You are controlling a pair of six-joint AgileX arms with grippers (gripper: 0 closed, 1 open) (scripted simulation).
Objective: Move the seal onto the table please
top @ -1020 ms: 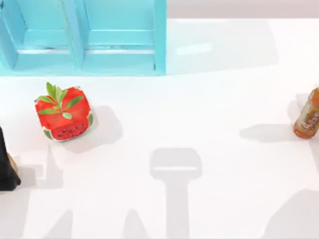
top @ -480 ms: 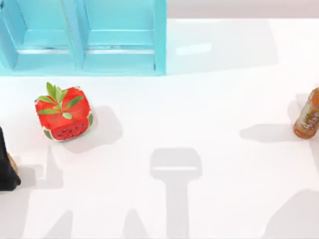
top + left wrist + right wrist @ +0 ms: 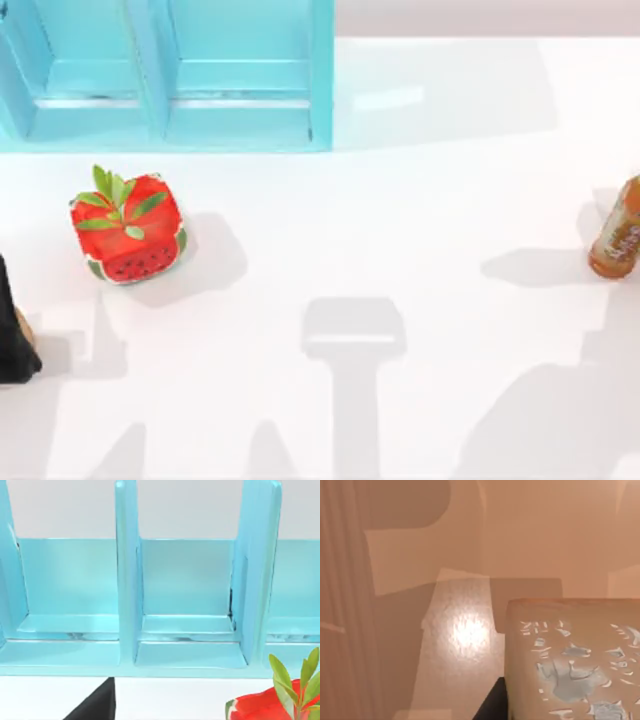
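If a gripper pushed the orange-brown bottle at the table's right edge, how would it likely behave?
The orange-brown bottle looks tall and narrow, so a high push would probably tip it. Once down, its rounded body could roll. It stands near the right edge of the table, so it might go off.

The left arm (image 3: pixel 12 335) is a plain, matte black wedge.

From my right wrist camera I see a tan boxy block (image 3: pixel 572 660) close up, its near face carrying pale blue-grey markings, with a dark sliver (image 3: pixel 491 705) just beside its lower edge and, behind it, a warm tan surface crossed by shadows around one bright glare spot (image 3: pixel 469 631).
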